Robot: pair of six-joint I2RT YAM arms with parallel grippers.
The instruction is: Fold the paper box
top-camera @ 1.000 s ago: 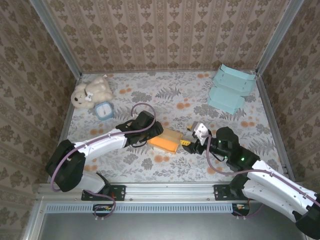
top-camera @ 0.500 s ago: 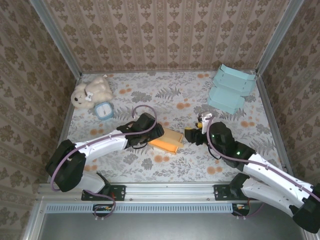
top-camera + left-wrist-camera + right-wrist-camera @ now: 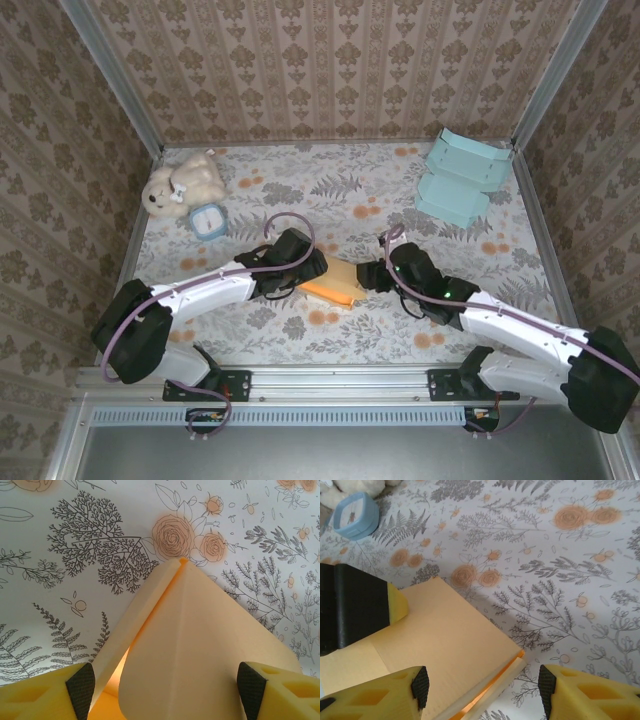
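The paper box (image 3: 335, 283) is lying mid-bench (image 3: 350, 190) between the left end effector (image 3: 167, 685) and the right end effector (image 3: 482, 687), both keeping fingers apart over it, so I think each should be pushing inward slowly, squarely along the crease.

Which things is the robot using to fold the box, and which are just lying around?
For the job: orange paper box, left hand, right hand.
Just lying about: teddy bear, little blue clock, pale blue boxes at the back.
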